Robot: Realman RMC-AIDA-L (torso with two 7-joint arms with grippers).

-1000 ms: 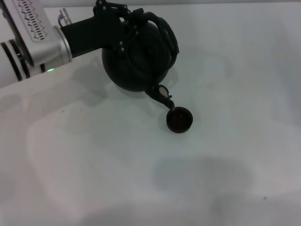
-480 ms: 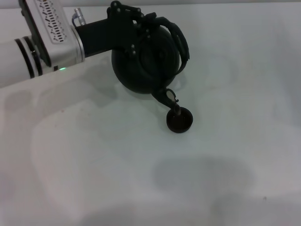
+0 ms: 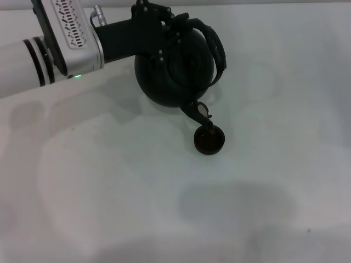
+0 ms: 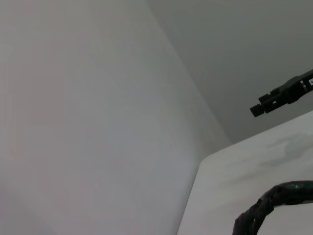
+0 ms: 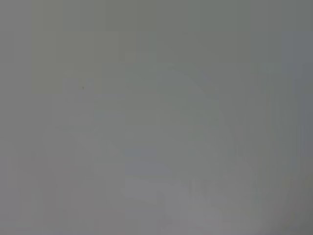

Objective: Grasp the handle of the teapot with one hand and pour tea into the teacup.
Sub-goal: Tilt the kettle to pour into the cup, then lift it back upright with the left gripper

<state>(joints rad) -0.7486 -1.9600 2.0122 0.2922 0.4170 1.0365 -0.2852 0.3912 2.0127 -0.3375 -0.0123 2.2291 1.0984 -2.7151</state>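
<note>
The matte black teapot (image 3: 175, 71) hangs tilted over the white table in the head view, its lid turned toward me. Its short spout (image 3: 198, 114) points down, and the tip reaches over the rim of the tiny dark teacup (image 3: 209, 141) standing on the table. My left gripper (image 3: 164, 24), black at the end of the white banded arm, comes in from the left and is shut on the handle (image 3: 218, 49), which arches around the pot's far side. A piece of the rough handle (image 4: 274, 200) shows in the left wrist view. My right gripper is out of view.
The white table (image 3: 109, 181) spreads around the cup with a faint shadow patch toward the front. In the left wrist view a grey wall rises beyond the table edge and a black part (image 4: 281, 95) juts in from the side. The right wrist view shows only plain grey.
The left arm has carried the teapot to the right. The spout tip has shifted a little and is still over the cup's rim. The teacup has stayed put.
</note>
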